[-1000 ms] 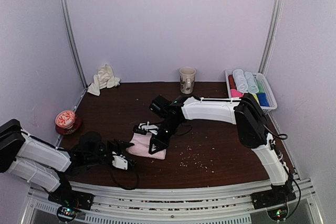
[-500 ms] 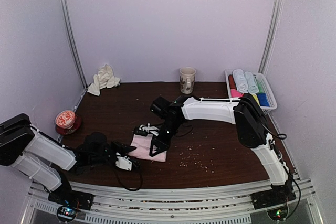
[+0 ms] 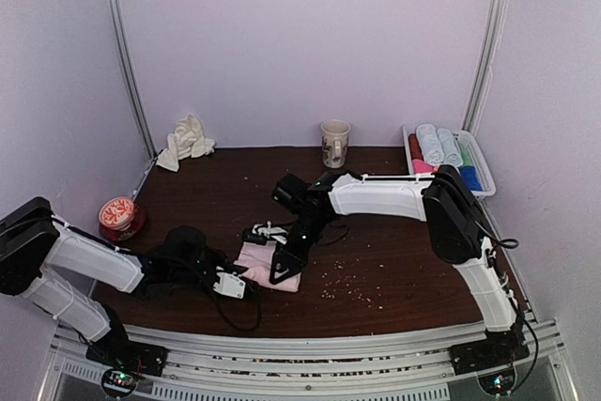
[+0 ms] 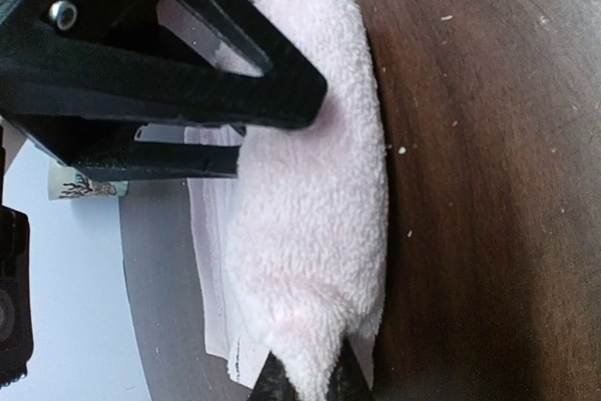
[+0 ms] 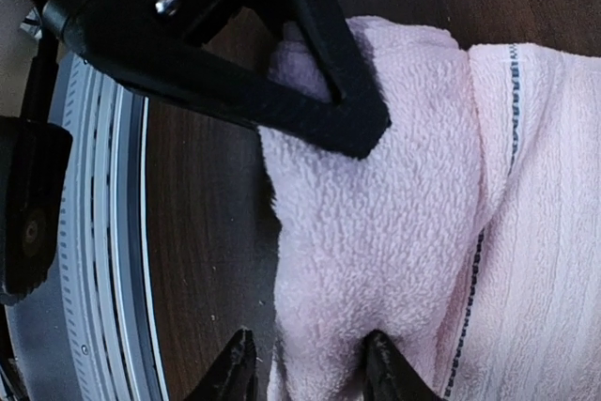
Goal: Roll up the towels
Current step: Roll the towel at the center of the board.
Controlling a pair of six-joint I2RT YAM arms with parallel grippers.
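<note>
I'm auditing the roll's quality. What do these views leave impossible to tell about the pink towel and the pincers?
1. Top view: the right pincer covers much of the pink towel, so roll tightness is unreadable.
2. Right wrist view: the bottom edge cuts its fingers below the tips, so its grip is unclear.
3. Left wrist view: the right pincer blocks part of the towel's far end.

Overhead view evenly and softly lit, violet cast on walls. Dark surface point(image 3: 404, 241) gave dull sheen, shadows faint. Wrist views sharp on pink towel point(image 4: 319, 213) pile. Left wrist view blown out white at lower left edge.
</note>
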